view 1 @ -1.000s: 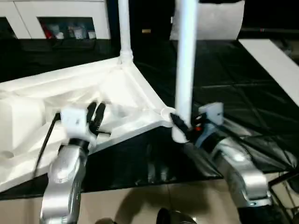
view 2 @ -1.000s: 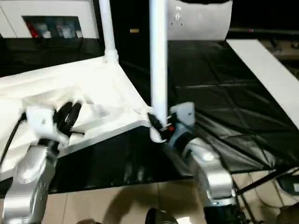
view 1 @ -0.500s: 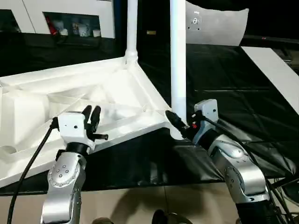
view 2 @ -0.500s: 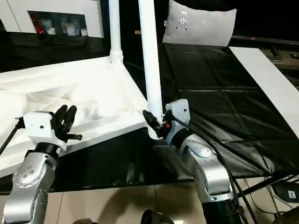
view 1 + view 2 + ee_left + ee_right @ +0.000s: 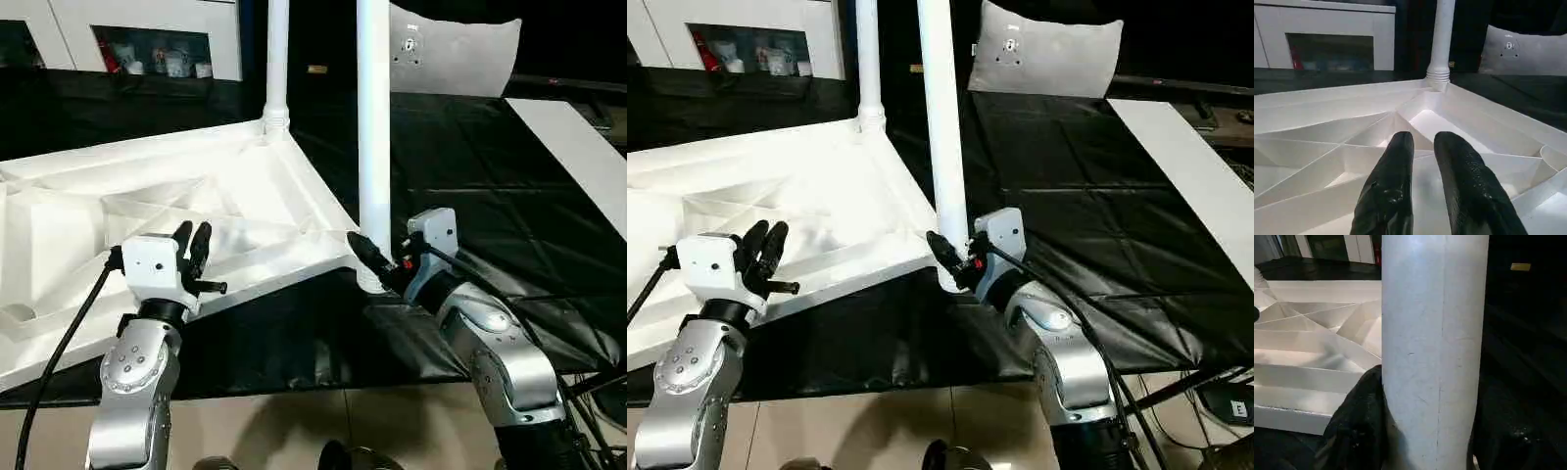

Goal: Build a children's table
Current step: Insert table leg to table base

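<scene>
R gripper (image 5: 377,266) is clamped on the lower end of an upright white leg (image 5: 373,127), one black finger (image 5: 1354,426) pressed to each side of the tube, jaws about half apart around it. The leg's foot stands at the near corner socket of the tabletop (image 5: 186,211); whether it's seated in the socket or just beside it can't be made out, as the gripper covers the joint.

L gripper (image 5: 193,250) hovers over the ribbed underside near the top's front edge, fingers (image 5: 1393,181) narrowly apart w/ nothing between them, pointing toward the far corner.

The children's table lies upside down on the black-sheeted work table (image 5: 490,176), ribs up, taking the left and middle of it, its near corner toward the bench's front edge. A second leg (image 5: 277,59) stands upright, seated in the far corner socket. A grey panel (image 5: 1043,61) sits at the bench's far edge, and a white cabinet (image 5: 147,34) stands beyond the far left corner
</scene>
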